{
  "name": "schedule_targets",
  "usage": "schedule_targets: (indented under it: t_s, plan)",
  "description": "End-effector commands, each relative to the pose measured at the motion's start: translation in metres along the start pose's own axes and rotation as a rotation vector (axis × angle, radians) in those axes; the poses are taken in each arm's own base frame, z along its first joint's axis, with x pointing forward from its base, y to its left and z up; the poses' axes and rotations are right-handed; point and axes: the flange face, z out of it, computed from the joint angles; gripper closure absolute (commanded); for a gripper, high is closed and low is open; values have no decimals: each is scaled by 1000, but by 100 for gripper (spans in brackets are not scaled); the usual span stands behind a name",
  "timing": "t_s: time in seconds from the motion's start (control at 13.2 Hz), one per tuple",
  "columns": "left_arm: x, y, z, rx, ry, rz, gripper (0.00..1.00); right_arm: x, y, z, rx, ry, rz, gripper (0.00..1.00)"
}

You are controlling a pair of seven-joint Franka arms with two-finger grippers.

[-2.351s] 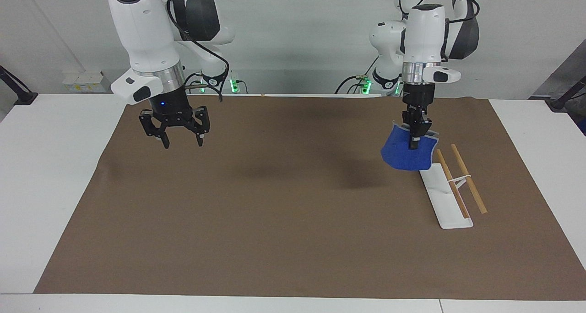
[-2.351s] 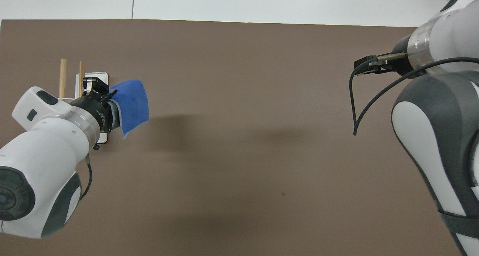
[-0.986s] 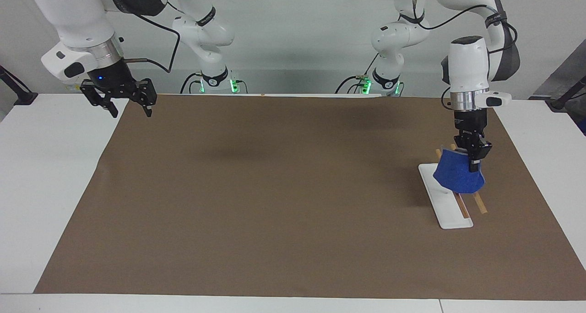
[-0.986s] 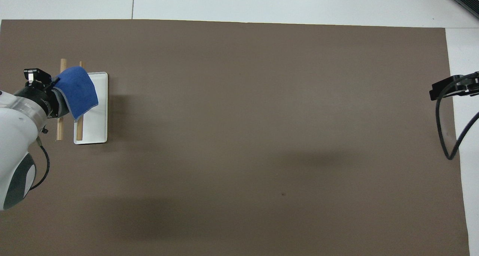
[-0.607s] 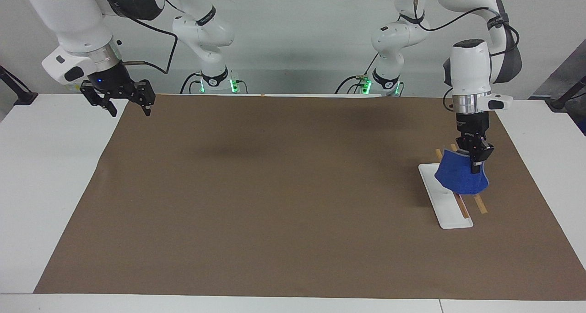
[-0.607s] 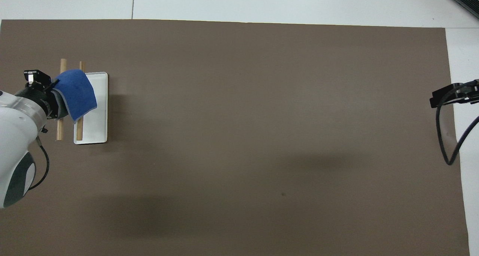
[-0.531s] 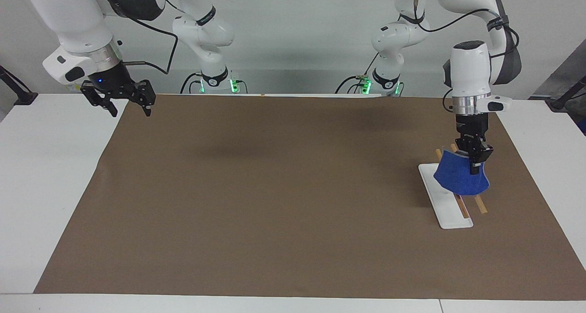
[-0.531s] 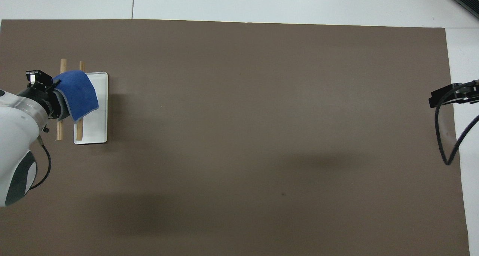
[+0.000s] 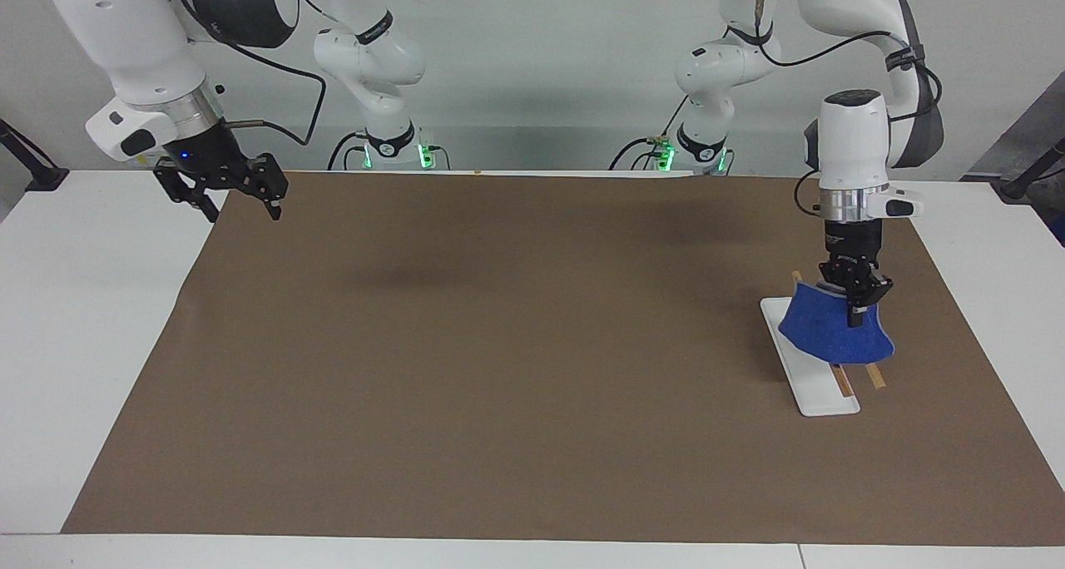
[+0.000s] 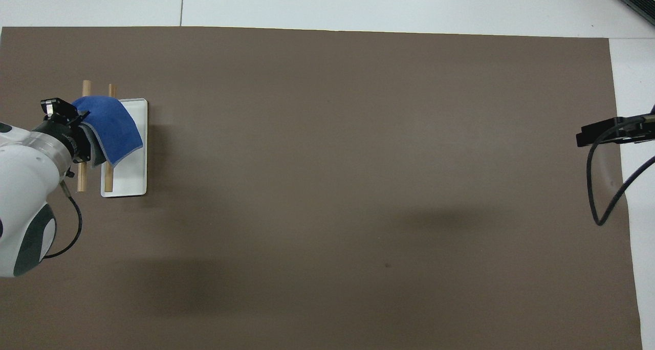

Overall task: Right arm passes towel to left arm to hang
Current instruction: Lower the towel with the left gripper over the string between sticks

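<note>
The blue towel (image 9: 832, 340) hangs from my left gripper (image 9: 854, 307), which is shut on its top edge. The towel's lower part drapes over the two wooden rods (image 9: 874, 376) of the white tray (image 9: 819, 398) at the left arm's end of the table. In the overhead view the towel (image 10: 110, 125) covers the middle of the rods (image 10: 82, 178) and part of the tray (image 10: 130, 178), with the left gripper (image 10: 77, 126) beside it. My right gripper (image 9: 243, 211) is open and empty, up in the air over the brown mat's edge at the right arm's end; it also shows in the overhead view (image 10: 606, 132).
A large brown mat (image 9: 499, 344) covers most of the white table (image 9: 83, 344). The rod ends stick out from under the towel on both sides. A black cable (image 10: 598, 186) hangs from the right arm.
The left gripper has come down with the towel, which now spreads lower over the rods and tray. The right gripper has moved well outward, toward the right arm's end of the table, still open.
</note>
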Motion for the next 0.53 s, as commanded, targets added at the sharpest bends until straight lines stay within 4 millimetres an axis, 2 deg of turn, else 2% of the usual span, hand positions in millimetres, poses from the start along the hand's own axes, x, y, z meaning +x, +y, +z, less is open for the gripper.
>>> schedule_targets:
  t_s: [0.0, 0.46]
  plan:
    - [15, 0, 8, -7, 12, -27, 100, -6, -8, 1, 11, 27, -21, 0]
    - [15, -7, 19, 17, 8, -120, 100, -4, -10, 0, 10, 36, -12, 0]
